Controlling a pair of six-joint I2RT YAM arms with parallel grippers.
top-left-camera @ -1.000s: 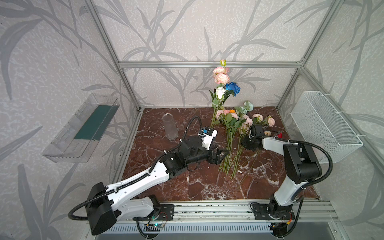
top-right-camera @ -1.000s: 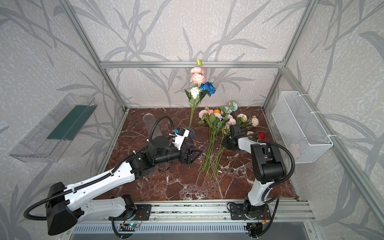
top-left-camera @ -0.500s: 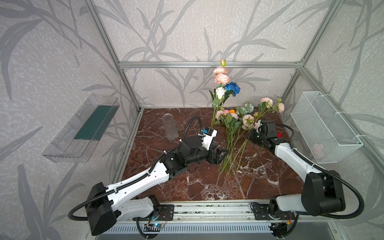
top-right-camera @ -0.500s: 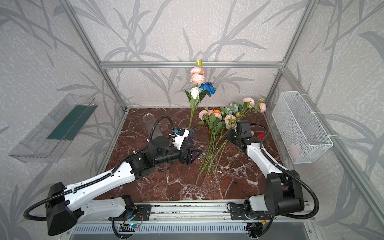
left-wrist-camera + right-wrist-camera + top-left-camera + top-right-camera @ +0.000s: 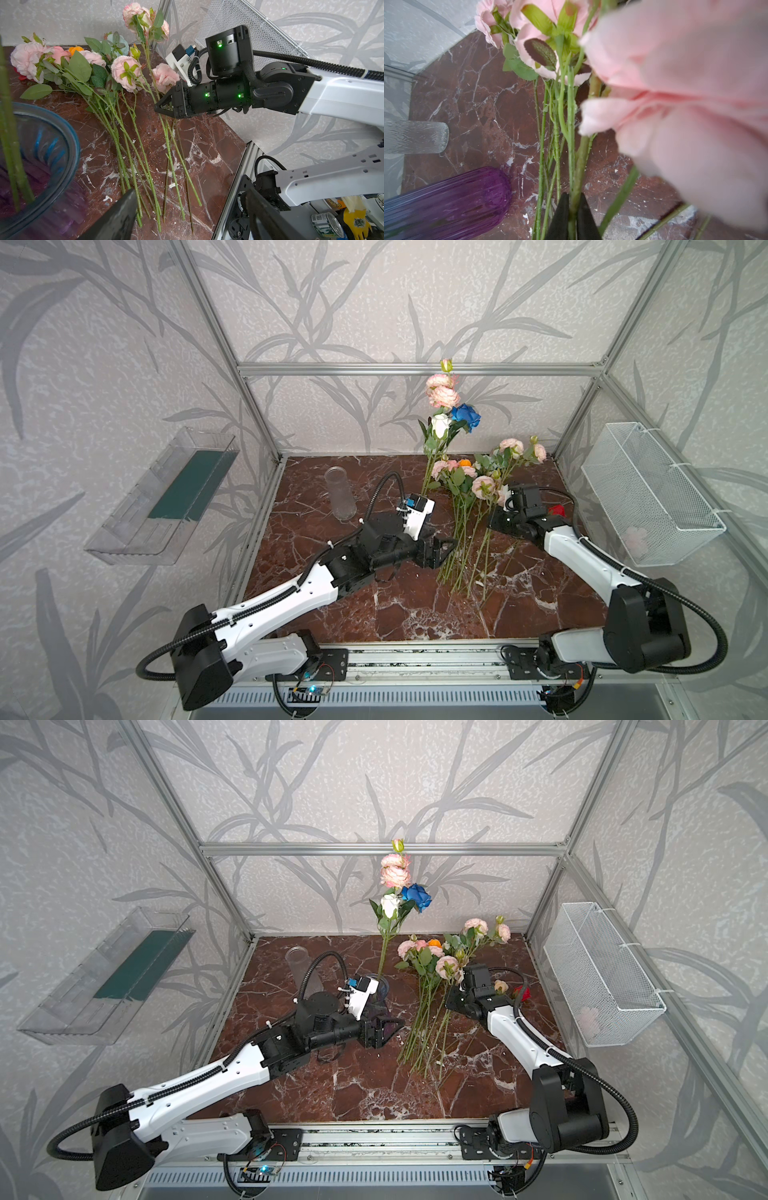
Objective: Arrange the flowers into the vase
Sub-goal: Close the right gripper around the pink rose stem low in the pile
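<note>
The vase (image 5: 381, 989), purple-blue ribbed glass, stands mid-table behind my left wrist and holds pink, white and blue flowers (image 5: 446, 414); its rim (image 5: 72, 143) shows close by. More flowers (image 5: 459, 489) lie in a bunch to its right, stems toward the front. My left gripper (image 5: 451, 549) is open and empty, its tips just left of those stems. My right gripper (image 5: 492, 522) is shut on the stem (image 5: 572, 166) of a pink spray (image 5: 512, 445), whose heads are raised above the pile. A red rose (image 5: 557, 511) lies behind the right wrist.
A clear glass jar (image 5: 340, 497) stands at the back left of the marble table (image 5: 399, 614). A white wire basket (image 5: 648, 493) hangs on the right wall and a clear plastic tray (image 5: 162, 497) on the left wall.
The right arm has drawn its elbow back and raised the pink spray's heads off the pile, then carried them a little leftward. The left arm has not moved.
</note>
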